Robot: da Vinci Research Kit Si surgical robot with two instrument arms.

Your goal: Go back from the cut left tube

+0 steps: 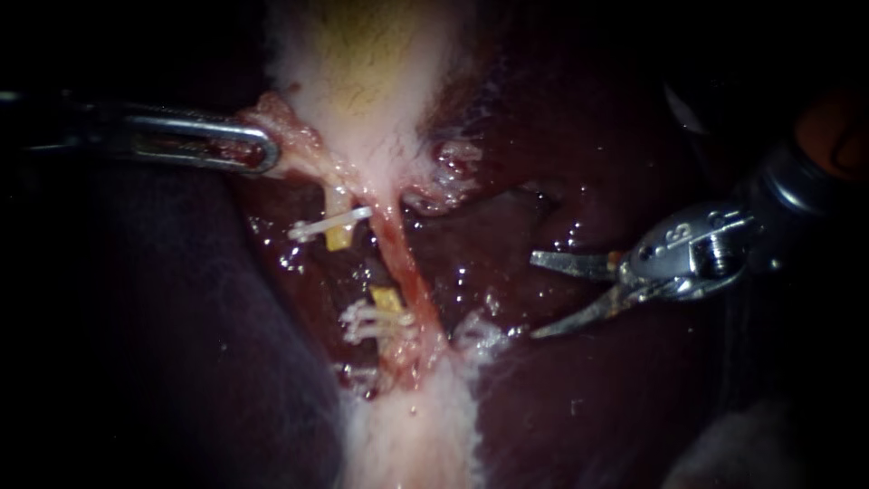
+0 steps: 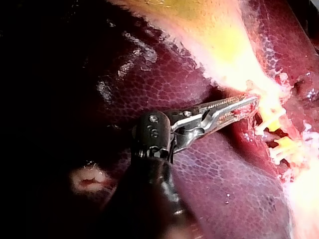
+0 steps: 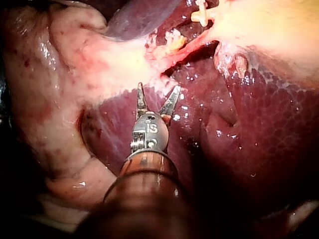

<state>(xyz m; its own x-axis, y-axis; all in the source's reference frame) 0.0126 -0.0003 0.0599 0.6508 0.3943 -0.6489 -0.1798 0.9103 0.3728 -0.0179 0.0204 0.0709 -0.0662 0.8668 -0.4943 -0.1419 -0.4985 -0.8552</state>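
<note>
Cut left tube (image 1: 338, 237) is in two clipped stumps. Right instrument (image 1: 534, 296) sits well off it, jaws gaping, empty; left instrument (image 1: 262, 150) has jaws pinched on pale tissue (image 1: 294, 136).

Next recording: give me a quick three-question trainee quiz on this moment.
1. True or false: the right tool has its blades shut on the cut left tube.
2. The left tool has its jaws shut on: A) the right tube B) pink tissue above the cut left tube C) a clip.
3. Fill in: the right tool holds its open blades over the ____.
Key: 1 false; 2 B; 3 liver.
</note>
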